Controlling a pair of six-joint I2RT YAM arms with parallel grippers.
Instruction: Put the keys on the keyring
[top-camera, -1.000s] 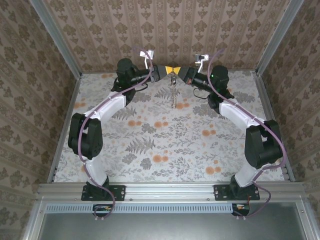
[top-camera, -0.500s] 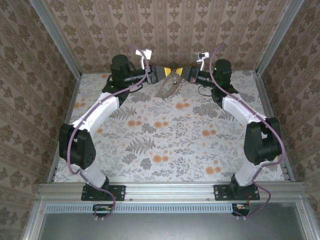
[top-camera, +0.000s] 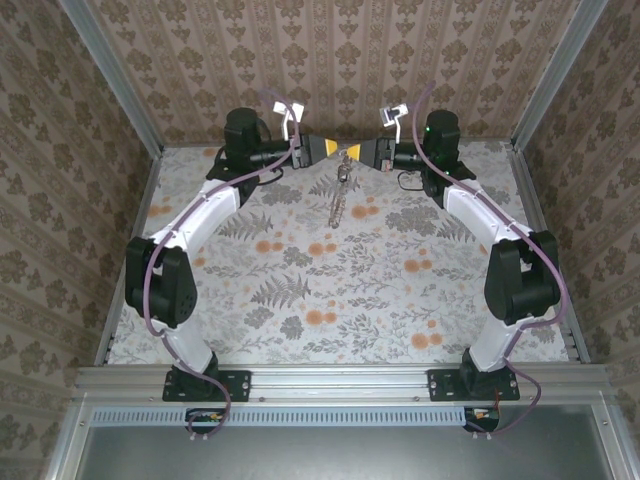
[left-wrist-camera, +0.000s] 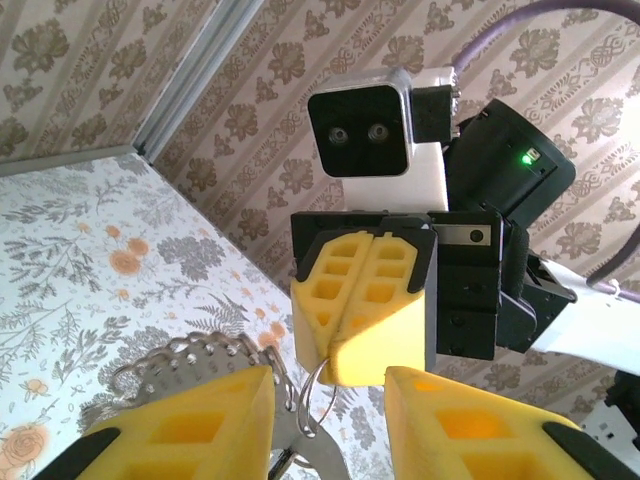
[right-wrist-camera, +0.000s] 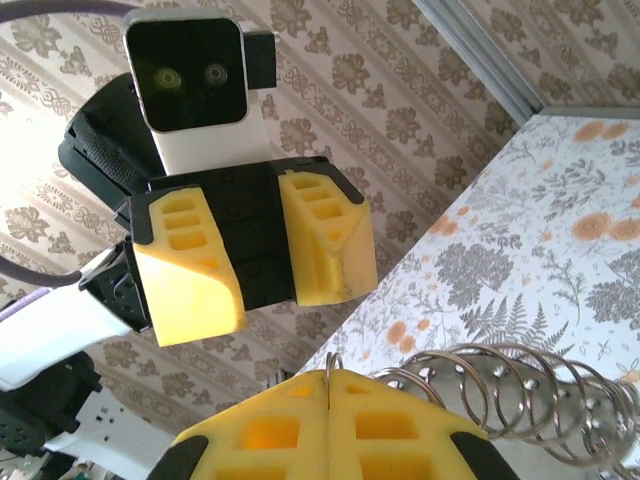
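Note:
My right gripper is shut on a thin metal split keyring, held high near the back wall. A metal spring coil and a flat grey metal piece hang from the keyring, and the bunch dangles straight down over the table. I cannot pick the dark key out of that bunch. My left gripper faces the right one, open, its yellow pads on either side of the ring without touching it.
The floral tabletop lies well below both grippers. The patterned back wall stands close behind them, and the metal frame posts rise at the back corners.
The hanging bunch swung out at an angle half a second ago and now hangs straight. Both grippers have shifted slightly, and a small gap now separates the two at the ring.

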